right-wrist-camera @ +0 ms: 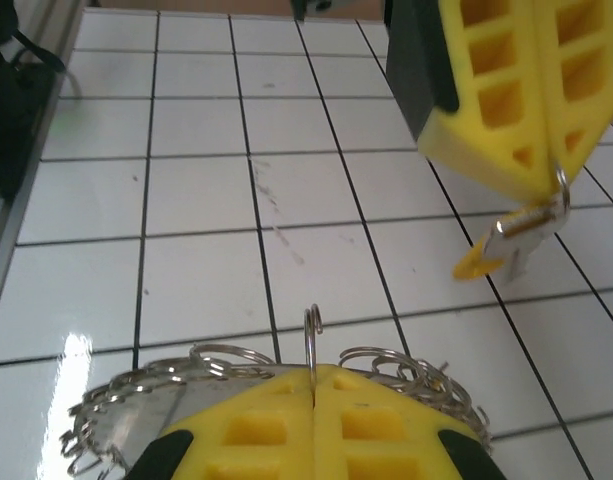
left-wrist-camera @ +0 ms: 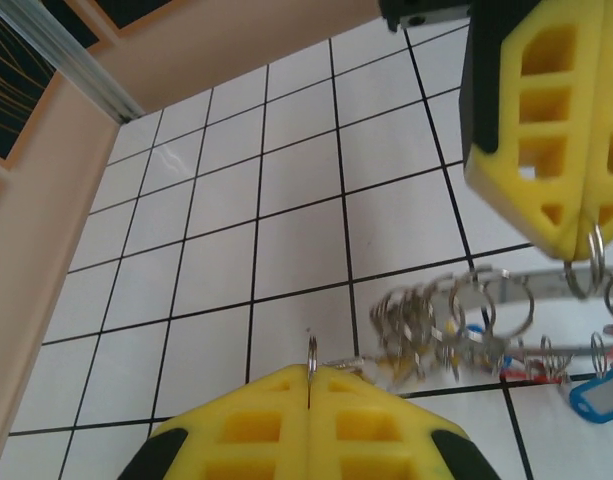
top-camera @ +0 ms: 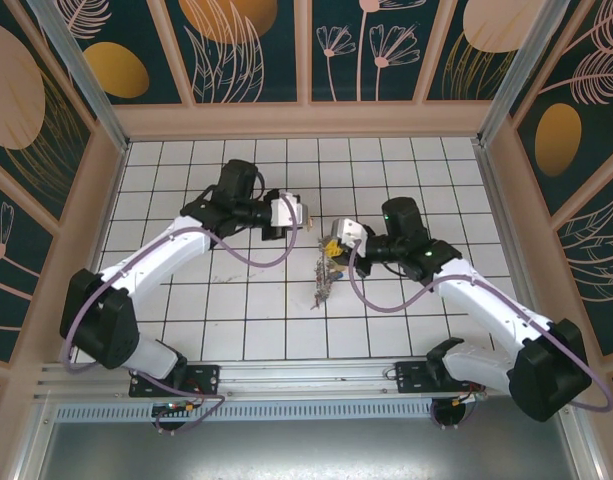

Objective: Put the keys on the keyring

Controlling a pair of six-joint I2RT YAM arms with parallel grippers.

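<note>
Above the middle of the desk (top-camera: 236, 320), both claws are clamped shut. The left claw (left-wrist-camera: 311, 372) pinches the little ring of a yellow-headed key (right-wrist-camera: 513, 240). The right claw (right-wrist-camera: 314, 372) grips the keys (top-camera: 321, 280) by one of their rings, the bunch dangling. I'd bring ring to ring slowly, gap facing edge. I can't pick out the wide keyring in that blurred tangle.

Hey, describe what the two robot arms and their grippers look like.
The left arm and right arm have white links, black joints and bases, and a mauve cable looping along each. The left gripper and right gripper have yellow wedge-shaped fingers with rectangular cut-outs, on black mounts.
</note>
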